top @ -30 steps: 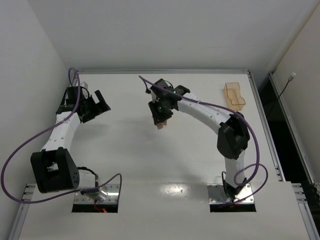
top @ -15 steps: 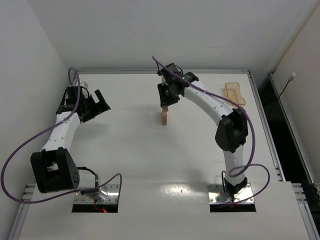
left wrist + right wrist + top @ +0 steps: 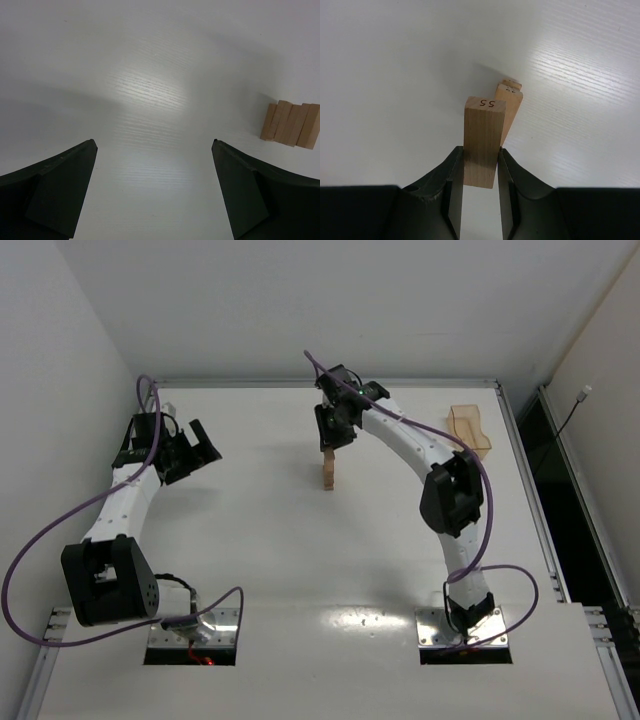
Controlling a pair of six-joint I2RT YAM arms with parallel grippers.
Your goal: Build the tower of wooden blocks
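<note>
My right gripper (image 3: 330, 440) is shut on one wood block (image 3: 484, 130), a light tan plank with "55" written on its end. It holds the block just above a small group of wood blocks (image 3: 328, 477) on the table's far middle. In the right wrist view my gripper (image 3: 481, 150) has both fingers pressed on the plank's sides, and two more blocks (image 3: 511, 102) show just beyond it. My left gripper (image 3: 205, 445) is open and empty at the far left. In the left wrist view the gripper (image 3: 155, 142) frames bare table, with several blocks (image 3: 292, 125) stacked in a tower at the right.
A translucent orange-tan plastic tray (image 3: 469, 430) stands at the far right of the white table (image 3: 250, 540). Metal rails edge the table (image 3: 520, 440), and walls close in on the left and back.
My right gripper has moved toward the far side to over the blocks, carrying one block. The blocks left on the table now show. The left arm has not moved.
</note>
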